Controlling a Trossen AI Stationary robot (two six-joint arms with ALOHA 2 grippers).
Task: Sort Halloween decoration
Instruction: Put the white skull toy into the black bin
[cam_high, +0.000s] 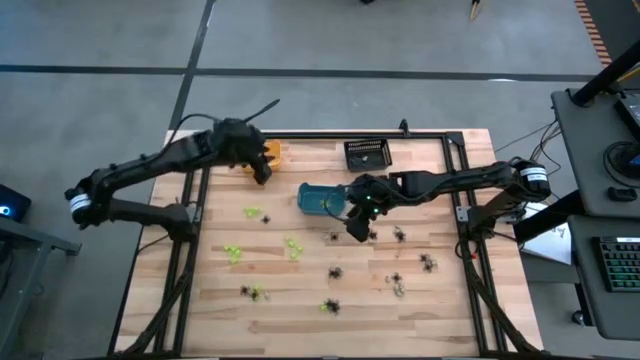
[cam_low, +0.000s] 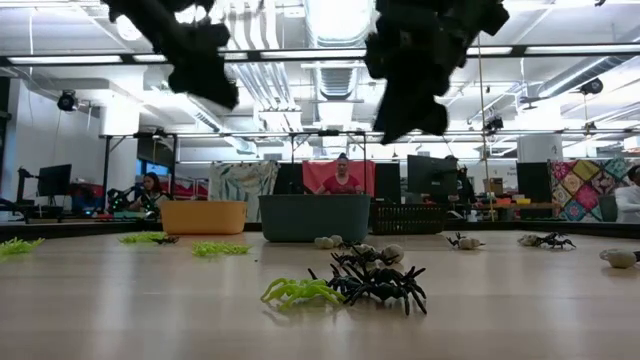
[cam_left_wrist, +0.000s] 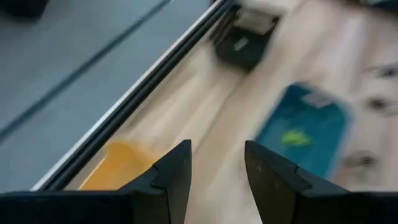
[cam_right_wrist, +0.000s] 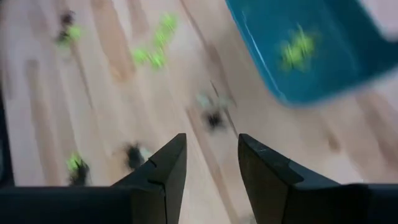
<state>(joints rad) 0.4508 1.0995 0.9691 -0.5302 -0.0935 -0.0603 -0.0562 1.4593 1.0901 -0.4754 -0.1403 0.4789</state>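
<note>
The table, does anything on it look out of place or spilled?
Nothing looks damaged. The spiders lie scattered loose over the table, lime green and black mixed, so most are unsorted. One green spider sits in the teal bin.

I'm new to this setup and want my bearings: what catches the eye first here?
Tiny lime green and black plastic spiders lie scattered over the pale wooden table. A teal plastic bin sits mid-table with a green spider inside, between an orange bin and a black slotted bin at the far edge. The left gripper hovers open by the orange bin; the right gripper, open, beside the teal one.
</note>
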